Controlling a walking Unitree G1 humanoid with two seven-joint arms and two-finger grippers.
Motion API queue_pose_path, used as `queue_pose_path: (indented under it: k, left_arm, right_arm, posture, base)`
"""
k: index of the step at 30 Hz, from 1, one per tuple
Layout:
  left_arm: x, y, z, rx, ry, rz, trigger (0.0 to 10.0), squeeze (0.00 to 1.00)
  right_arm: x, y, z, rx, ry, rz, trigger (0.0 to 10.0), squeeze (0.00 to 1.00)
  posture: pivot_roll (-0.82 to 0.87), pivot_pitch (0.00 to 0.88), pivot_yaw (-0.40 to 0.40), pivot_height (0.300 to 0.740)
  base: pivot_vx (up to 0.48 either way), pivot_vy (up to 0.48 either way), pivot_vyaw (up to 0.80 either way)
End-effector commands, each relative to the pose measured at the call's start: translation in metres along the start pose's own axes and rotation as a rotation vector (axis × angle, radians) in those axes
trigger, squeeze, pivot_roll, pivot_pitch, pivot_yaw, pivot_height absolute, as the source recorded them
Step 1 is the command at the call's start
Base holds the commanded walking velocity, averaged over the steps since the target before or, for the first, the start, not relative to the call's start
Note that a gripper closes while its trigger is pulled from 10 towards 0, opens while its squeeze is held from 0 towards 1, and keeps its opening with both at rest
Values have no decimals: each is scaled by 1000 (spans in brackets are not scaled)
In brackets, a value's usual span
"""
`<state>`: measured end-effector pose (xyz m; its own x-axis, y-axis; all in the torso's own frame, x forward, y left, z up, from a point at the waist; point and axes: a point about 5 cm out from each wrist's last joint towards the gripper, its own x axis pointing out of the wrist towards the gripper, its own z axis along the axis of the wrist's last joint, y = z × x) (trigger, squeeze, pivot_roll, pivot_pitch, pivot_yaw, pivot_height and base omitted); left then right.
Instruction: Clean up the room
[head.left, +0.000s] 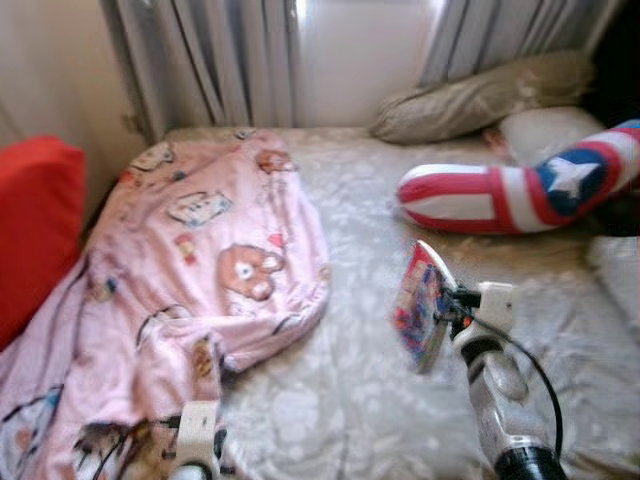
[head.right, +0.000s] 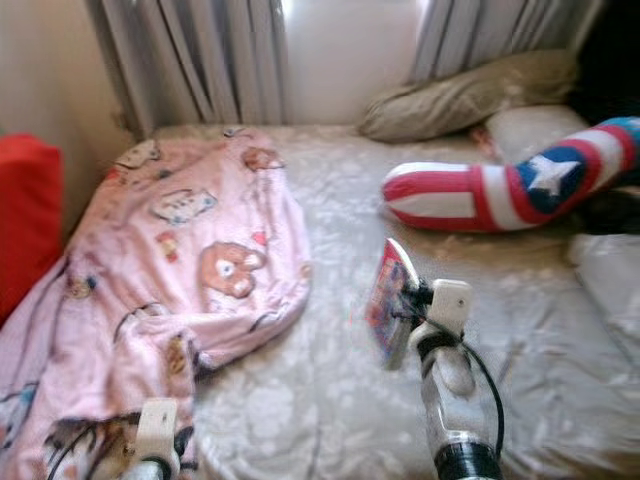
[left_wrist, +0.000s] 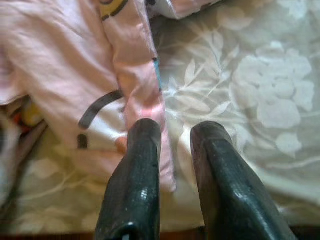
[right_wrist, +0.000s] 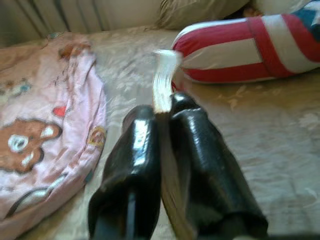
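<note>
My right gripper (head.left: 447, 302) is shut on a thin colourful book (head.left: 421, 303), holding it upright above the grey floral bed sheet (head.left: 360, 390). In the right wrist view the book's white page edge (right_wrist: 163, 82) sticks up between the two black fingers (right_wrist: 135, 165). My left gripper (left_wrist: 172, 137) hovers low at the near edge of the bed, its fingers a little apart over the hem of the pink cartoon blanket (head.left: 200, 260), with nothing between them.
A red, white and blue star pillow (head.left: 520, 190) lies at the right of the bed, with beige and white pillows (head.left: 480, 100) behind it. A red cushion (head.left: 35, 225) stands at the left. Grey curtains (head.left: 210, 60) hang behind the bed.
</note>
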<state>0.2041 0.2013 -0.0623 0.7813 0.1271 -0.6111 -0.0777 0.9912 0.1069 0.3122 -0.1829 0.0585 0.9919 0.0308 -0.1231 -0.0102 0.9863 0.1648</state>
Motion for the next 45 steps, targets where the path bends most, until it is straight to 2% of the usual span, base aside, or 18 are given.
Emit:
queue_pose_path:
  k: [1, 18, 45]
  left_arm:
    - [-1, 1, -2, 15, 7, 0, 10000, 0]
    - [-1, 1, -3, 18, 9, 2, 10000, 0]
    - [0, 3, 0, 28, 9, -1, 10000, 0]
  right_arm:
    - [4, 2, 11, -2, -50, 13, 10000, 0]
    - [2, 5, 8, 2, -32, 35, 10000, 0]
    - [1, 9, 3, -15, 1, 67, 10000, 0]
  posture:
    - [37, 0, 21, 740]
    - [43, 0, 16, 740]
    - [33, 0, 29, 740]
  base:
    - [0, 0, 0]
    - [0, 0, 0]
    - [0, -347, 0]
